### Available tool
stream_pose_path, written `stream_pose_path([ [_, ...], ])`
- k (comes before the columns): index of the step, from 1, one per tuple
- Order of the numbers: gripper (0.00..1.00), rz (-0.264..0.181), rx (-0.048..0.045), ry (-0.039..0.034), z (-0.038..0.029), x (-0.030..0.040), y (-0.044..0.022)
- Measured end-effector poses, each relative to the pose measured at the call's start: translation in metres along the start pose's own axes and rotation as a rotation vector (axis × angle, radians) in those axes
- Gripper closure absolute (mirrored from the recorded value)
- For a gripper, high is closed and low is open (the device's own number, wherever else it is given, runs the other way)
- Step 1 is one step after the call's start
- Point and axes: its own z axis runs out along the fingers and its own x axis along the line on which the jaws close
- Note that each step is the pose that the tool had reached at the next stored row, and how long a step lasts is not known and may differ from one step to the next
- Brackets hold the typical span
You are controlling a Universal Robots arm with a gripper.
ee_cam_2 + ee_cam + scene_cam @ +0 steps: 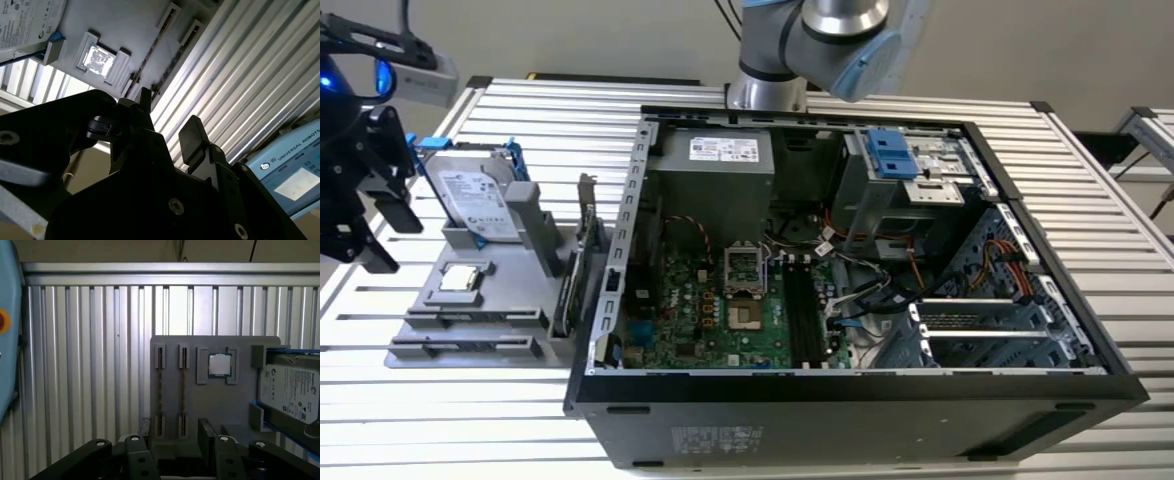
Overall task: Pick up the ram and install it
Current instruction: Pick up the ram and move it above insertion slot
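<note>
Over the gray tray (pixel 215 405), my gripper (pixel 175 429) is apart, empty; ram (pixel 183 390) edge-up in its slot looks light, stiff, fragile, so I'd pinch its flat faces mid-length.

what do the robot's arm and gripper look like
The arm is a round silver-grey tube with pale blue joint caps. The gripper is matt black and angular, with two blocky fingers on linkages fastened by small silver screws.

ram (pixel 160 390), thin, edge-up in grey holder (pixel 215 405)
</note>
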Motion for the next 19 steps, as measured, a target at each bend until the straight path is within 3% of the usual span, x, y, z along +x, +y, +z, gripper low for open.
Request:
stream_pose_path([
  [19, 0.00, -0.010, 0.0000, 0.0001, 0.0087, 0.0023, -0.0007],
])
